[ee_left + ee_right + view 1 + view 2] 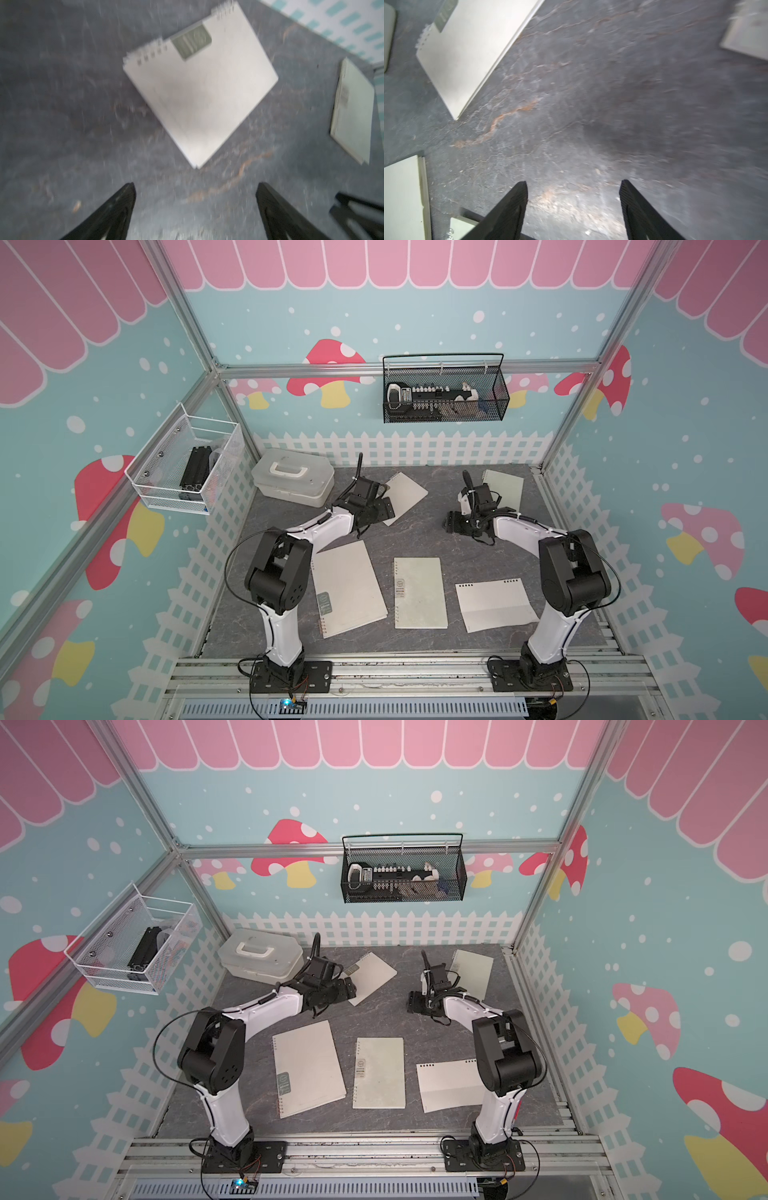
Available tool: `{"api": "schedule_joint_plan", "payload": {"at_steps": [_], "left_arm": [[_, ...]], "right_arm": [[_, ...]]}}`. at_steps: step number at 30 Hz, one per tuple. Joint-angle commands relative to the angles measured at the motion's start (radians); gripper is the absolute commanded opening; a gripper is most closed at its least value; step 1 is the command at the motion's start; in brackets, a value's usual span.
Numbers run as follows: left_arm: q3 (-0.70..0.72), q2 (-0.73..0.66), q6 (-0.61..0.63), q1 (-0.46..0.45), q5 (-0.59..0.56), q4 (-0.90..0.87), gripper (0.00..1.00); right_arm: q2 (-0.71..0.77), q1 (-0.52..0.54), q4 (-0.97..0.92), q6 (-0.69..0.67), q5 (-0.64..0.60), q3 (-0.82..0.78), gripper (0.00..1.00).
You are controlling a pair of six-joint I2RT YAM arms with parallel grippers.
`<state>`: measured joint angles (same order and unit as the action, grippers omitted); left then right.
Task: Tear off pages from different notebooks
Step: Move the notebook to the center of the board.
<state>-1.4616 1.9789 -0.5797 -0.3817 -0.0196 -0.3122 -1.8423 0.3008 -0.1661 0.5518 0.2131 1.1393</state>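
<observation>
Four cream-white notebooks lie flat on the dark table: a large one (349,589) at front left, a smaller one (419,593) at front middle, one (405,495) at the back middle, and one (505,489) at back right. Loose pages (496,605) with punch holes along their far edge lie at front right. My left gripper (380,510) (196,193) hovers open beside the back middle notebook (199,89), holding nothing. My right gripper (451,524) (574,191) is open over bare table, left of the back right notebook, with nothing between its fingers.
A white plastic box (293,477) with a handle stands at the back left, close to the left arm. A white wire basket (187,464) hangs on the left wall and a black mesh basket (444,391) on the back wall. The two grippers face each other across the table's middle.
</observation>
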Motion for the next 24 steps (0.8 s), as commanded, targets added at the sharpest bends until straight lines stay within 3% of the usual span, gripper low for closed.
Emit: {"api": "schedule_joint_plan", "payload": {"at_steps": [1, 4, 7, 13, 20, 24], "left_arm": [[-0.182, 0.13, 0.122, 0.036, -0.067, -0.062, 0.92], [-0.405, 0.293, 0.181, 0.048, -0.109, -0.144, 0.92], [-0.622, 0.441, 0.199, 0.067, -0.076, -0.251, 0.92], [-0.891, 0.643, 0.208, 0.092, 0.053, -0.406, 0.91], [-0.776, 0.6, 0.189, 0.092, 0.244, -0.41, 0.83], [-0.604, 0.506, 0.161, 0.08, 0.337, -0.359, 0.74]], "right_arm": [[-0.049, 0.029, 0.201, 0.11, 0.074, -0.005, 0.73], [-0.122, 0.057, 0.243, 0.153, 0.067, 0.031, 0.73], [-0.17, 0.074, 0.266, 0.186, 0.062, 0.066, 0.74], [-0.265, 0.104, 0.302, 0.233, 0.062, 0.163, 0.74], [-0.385, 0.11, 0.319, 0.276, 0.071, 0.282, 0.71], [-0.41, 0.112, 0.326, 0.285, 0.098, 0.298, 0.66]]}}
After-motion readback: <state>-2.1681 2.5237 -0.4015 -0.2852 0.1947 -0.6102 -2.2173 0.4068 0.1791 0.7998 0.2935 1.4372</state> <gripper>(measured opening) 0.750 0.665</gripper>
